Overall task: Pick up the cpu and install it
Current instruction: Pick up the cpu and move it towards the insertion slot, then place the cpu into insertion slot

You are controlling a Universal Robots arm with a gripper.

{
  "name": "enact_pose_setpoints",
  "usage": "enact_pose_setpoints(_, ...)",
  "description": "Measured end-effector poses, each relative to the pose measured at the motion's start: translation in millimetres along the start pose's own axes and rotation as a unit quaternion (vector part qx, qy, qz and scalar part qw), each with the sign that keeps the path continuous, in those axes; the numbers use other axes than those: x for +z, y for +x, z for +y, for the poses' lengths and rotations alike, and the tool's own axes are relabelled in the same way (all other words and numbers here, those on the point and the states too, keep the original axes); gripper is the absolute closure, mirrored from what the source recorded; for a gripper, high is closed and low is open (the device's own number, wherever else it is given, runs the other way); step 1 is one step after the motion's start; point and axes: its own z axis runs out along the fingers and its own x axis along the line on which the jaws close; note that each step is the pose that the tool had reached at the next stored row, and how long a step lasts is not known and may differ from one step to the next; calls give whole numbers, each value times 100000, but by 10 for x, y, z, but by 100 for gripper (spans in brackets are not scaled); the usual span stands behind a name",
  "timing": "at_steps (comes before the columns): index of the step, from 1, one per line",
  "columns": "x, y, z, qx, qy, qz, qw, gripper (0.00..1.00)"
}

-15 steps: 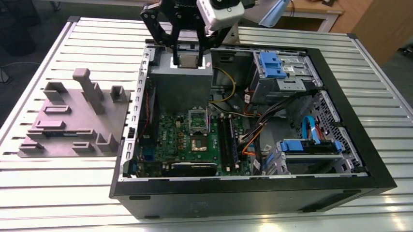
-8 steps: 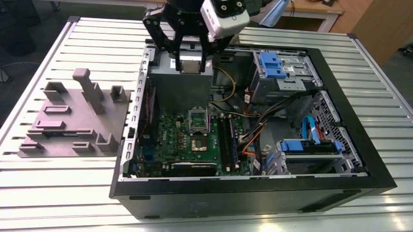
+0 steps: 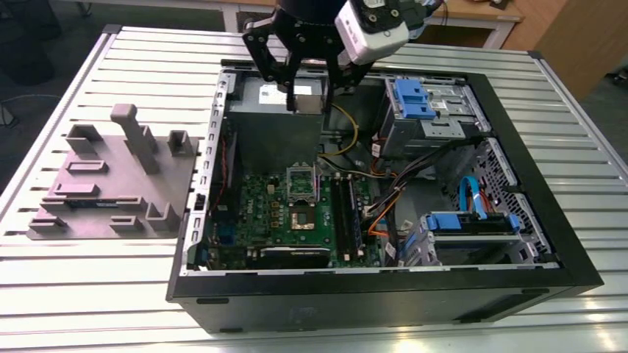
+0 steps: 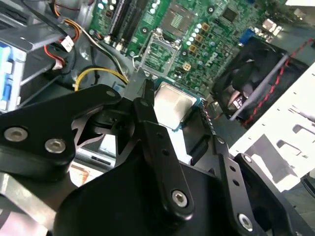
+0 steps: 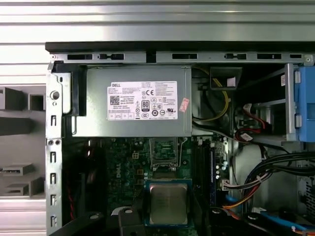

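1. The gripper (image 4: 177,105) is clamped on the cpu (image 5: 168,203) by opposite edges, holding it flat with the silver top up, likely to spare its underside.
2. The cpu hangs clear above the open socket (image 3: 302,216), not yet seated.
3. The computer case (image 3: 393,301) lies opened on the worktop (image 3: 98,294), giving access from above.

A worktop of ribbed silver aluminium slats (image 3: 88,294) spreads across the exterior view, its long grooves running from the exterior view's left to its right. Beyond its far edge there is a dark floor (image 3: 40,51) at the exterior view's left, a white-framed table with a wooden top (image 3: 481,22) further along, and a light brown wooden panel (image 3: 574,44) at the exterior view's right. The light is even and soft, leaving a dull sheen on the slats.
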Motion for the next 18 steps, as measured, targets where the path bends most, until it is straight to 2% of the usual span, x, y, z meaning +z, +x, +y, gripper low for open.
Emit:
enact_pose_setpoints(2, 8, -19, -7, 5, 9, 4, 100000, 53)
enact_pose_setpoints(6, 25, -26, -82, 65, 4, -1, 100000, 53)
enact_pose_setpoints(12, 26, -26, -83, 137, 11, 0, 100000, 53)
enact_pose_setpoints(18, 54, -26, -84, 139, 8, -1, 100000, 53)
